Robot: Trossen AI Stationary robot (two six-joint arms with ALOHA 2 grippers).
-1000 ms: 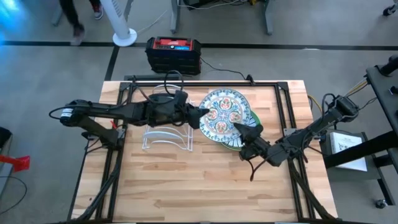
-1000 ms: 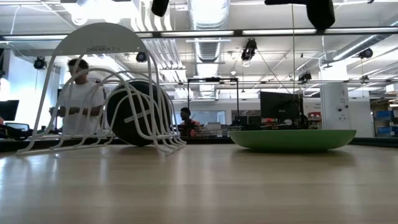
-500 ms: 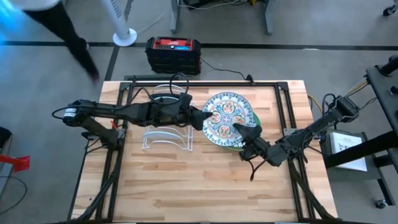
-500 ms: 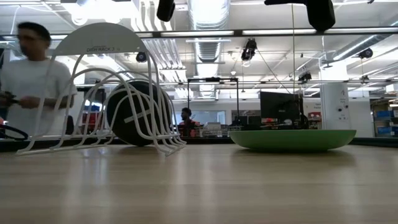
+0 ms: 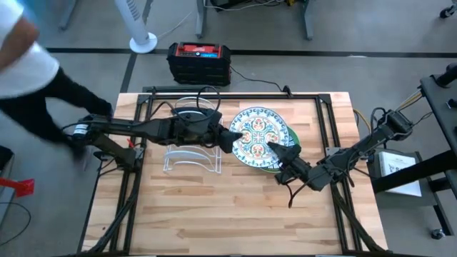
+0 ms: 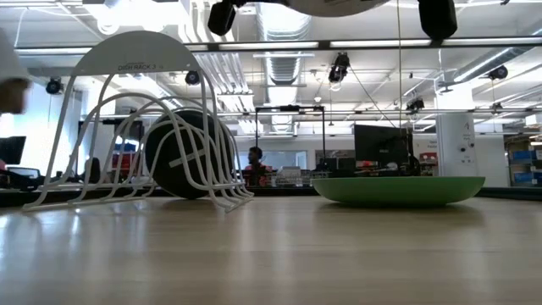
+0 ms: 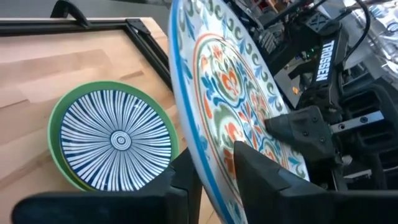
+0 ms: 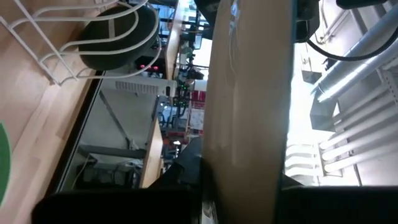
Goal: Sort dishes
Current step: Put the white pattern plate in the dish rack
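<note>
The white patterned plate (image 5: pixel 257 135) hangs in the air between my two grippers, over the other plates. My left gripper (image 5: pixel 230 138) is opening around the plate's rim toward the rack. My right gripper (image 5: pixel 283 152) is shut on its near right rim. Below it, the white plate with blue lines (image 7: pixel 112 140) lies in the plain light green plate (image 7: pixel 57 121), which rests on the table (image 6: pixel 398 188). The dark teal plate (image 6: pixel 182 154) stands on edge in the white wire rack (image 6: pixel 127 127). My left gripper has the patterned plate's rim (image 7: pixel 198 155) between its two opening fingers, one by the decorated face and one by the underside. It comes about level from the table's left. The plate is clear of the plates below. My right gripper pinches the opposite rim (image 8: pixel 242 165), one finger on each face, slanting in from the table's near right. The plain underside (image 8: pixel 249 93) fills its wrist view. The plate is lifted clear.
The wire rack (image 5: pixel 191 146) stands left of the plate stack, with free slots nearer the table's front. A red and black box (image 5: pixel 199 61) sits on the floor behind the table. A person (image 5: pixel 28 78) moves past the table's left side.
The patterned plate, held by my right gripper as the left one opens, has shifted slightly toward the table's near side and come lower: its underside now shows at the top of the low view. A person has walked along the table's left side.
</note>
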